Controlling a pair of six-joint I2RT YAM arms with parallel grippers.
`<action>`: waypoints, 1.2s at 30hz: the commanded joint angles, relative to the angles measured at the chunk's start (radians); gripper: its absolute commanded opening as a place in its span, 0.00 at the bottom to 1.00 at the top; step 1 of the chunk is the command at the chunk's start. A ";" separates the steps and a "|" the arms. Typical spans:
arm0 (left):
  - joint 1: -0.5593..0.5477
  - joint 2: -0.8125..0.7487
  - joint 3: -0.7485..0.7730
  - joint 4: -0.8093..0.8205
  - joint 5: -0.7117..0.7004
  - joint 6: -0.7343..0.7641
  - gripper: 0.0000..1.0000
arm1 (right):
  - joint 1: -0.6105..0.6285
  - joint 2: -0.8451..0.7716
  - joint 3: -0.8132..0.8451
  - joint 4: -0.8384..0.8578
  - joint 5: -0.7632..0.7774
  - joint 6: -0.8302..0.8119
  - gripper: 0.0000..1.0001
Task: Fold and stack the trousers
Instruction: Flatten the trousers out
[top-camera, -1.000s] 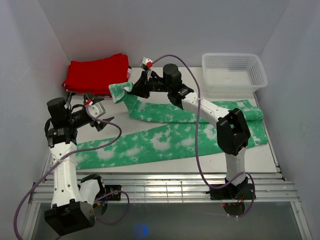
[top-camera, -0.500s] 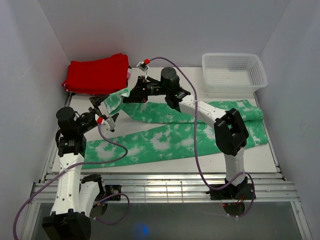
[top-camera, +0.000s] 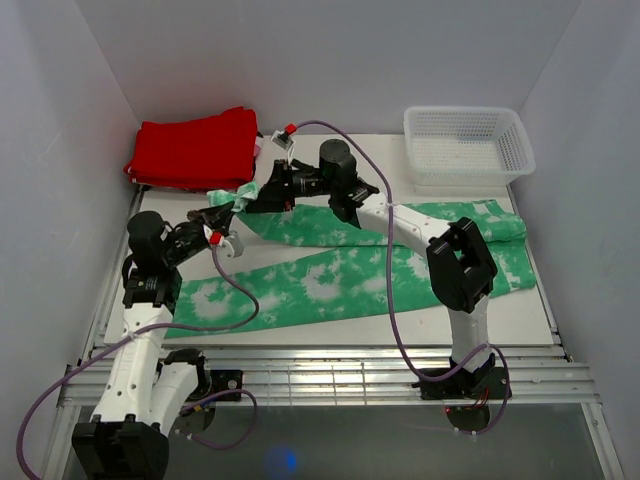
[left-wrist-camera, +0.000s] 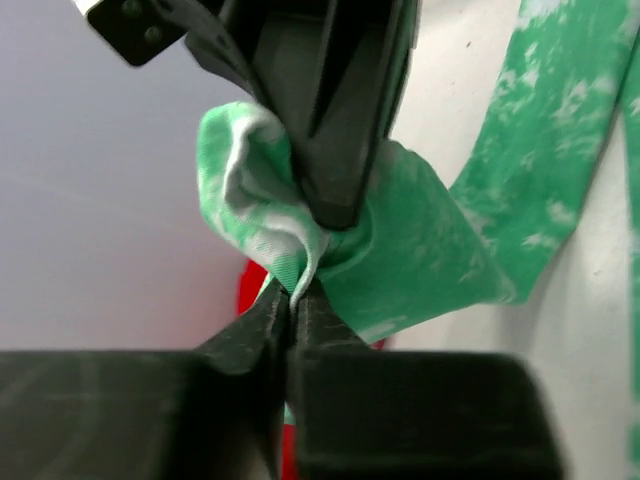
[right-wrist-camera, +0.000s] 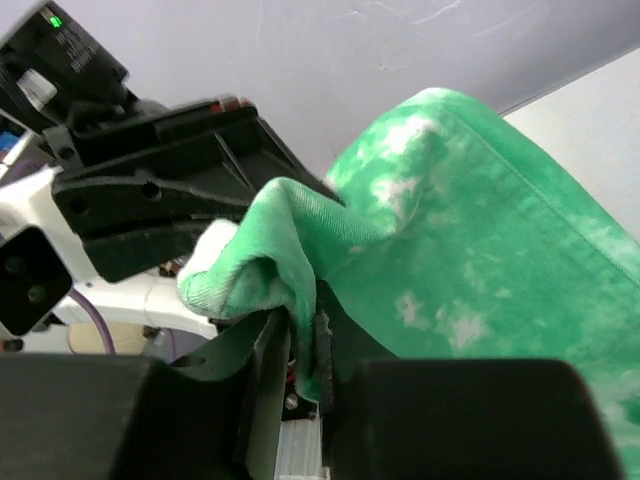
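The green tie-dye trousers (top-camera: 330, 285) lie spread across the table, both legs reaching left. The end of the far leg (top-camera: 234, 193) is lifted off the surface between the two grippers. My left gripper (top-camera: 222, 212) is shut on a fold of that cuff (left-wrist-camera: 292, 292). My right gripper (top-camera: 254, 194) meets it from the right. Its jaws (right-wrist-camera: 303, 325) stand slightly parted, with the cuff cloth (right-wrist-camera: 260, 260) still hanging between them. In the left wrist view the right gripper's black fingers (left-wrist-camera: 340, 120) press into the same bunch of fabric (left-wrist-camera: 430, 230).
A folded red garment (top-camera: 195, 148) lies at the back left, just behind the lifted cuff. A white mesh basket (top-camera: 465, 145) stands at the back right. White walls close in the table on three sides. A slatted rail (top-camera: 330, 375) runs along the near edge.
My left arm swung in towards the raised cuff and shut on it. The right gripper moved the cuff towards the near edge and its jaws have parted a little.
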 joint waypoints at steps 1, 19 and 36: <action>0.000 -0.002 0.079 -0.063 -0.052 -0.036 0.01 | -0.018 -0.068 -0.007 0.007 -0.016 -0.062 0.23; 0.014 0.264 0.561 -0.397 -0.526 -0.780 0.00 | -0.692 -0.181 0.030 -1.116 0.478 -1.629 0.73; 0.438 0.482 0.573 -0.600 -0.253 -0.923 0.00 | -0.946 -0.198 -0.469 -1.222 0.739 -1.920 0.36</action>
